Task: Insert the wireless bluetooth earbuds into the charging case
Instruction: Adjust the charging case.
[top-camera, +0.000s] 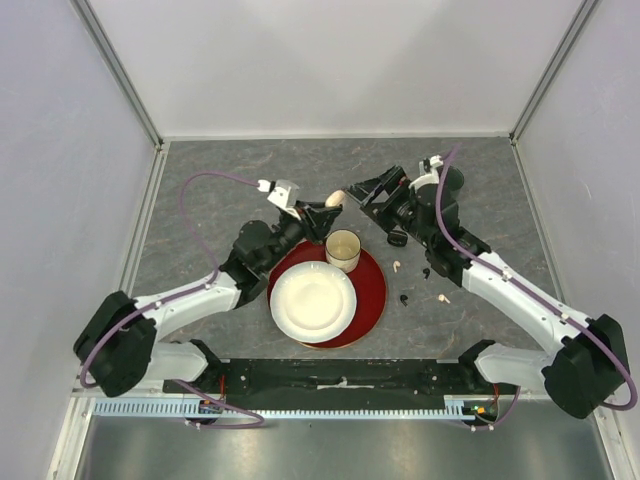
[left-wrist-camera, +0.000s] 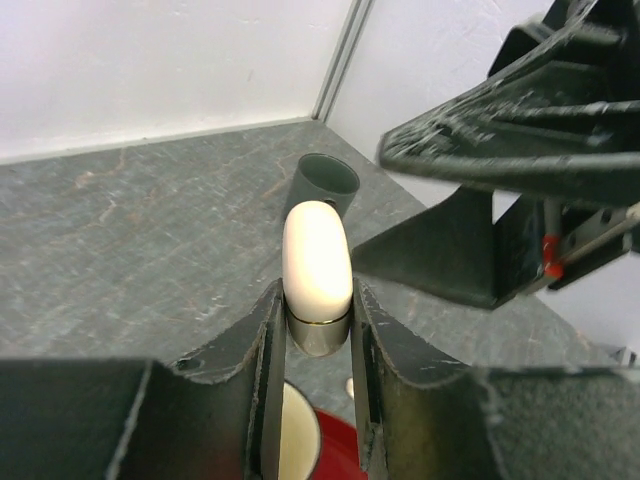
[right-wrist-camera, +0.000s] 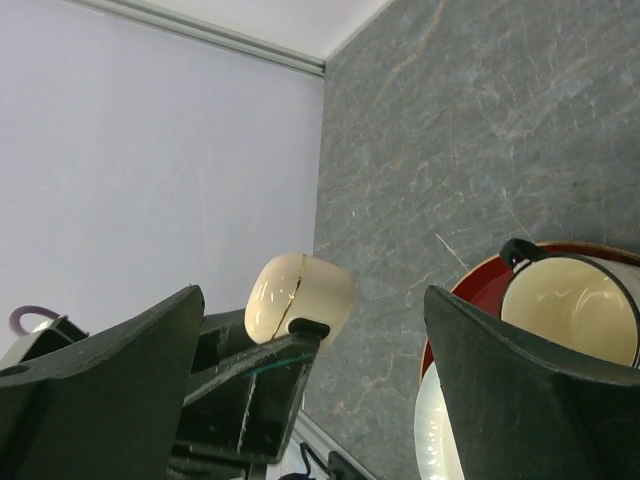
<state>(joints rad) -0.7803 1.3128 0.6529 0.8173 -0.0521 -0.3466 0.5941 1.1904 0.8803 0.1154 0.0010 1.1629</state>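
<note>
My left gripper (top-camera: 325, 207) is shut on the cream charging case (top-camera: 335, 198) and holds it above the table behind the red tray. In the left wrist view the case (left-wrist-camera: 318, 250) stands pinched between my fingers (left-wrist-camera: 262, 350), its lid closed. My right gripper (top-camera: 362, 190) is open just to the right of the case, not touching it; in the right wrist view the case (right-wrist-camera: 300, 290) shows between its spread fingers (right-wrist-camera: 110, 380). Two white earbuds (top-camera: 397, 266) (top-camera: 443, 297) and two black earbuds (top-camera: 404, 298) (top-camera: 426, 272) lie on the table right of the tray.
A red tray (top-camera: 372, 290) holds a white plate (top-camera: 313, 300) and a cream mug (top-camera: 343, 250). A dark grey cup (top-camera: 452, 180) stands at the back right and also shows in the left wrist view (left-wrist-camera: 328, 180). White walls enclose the table.
</note>
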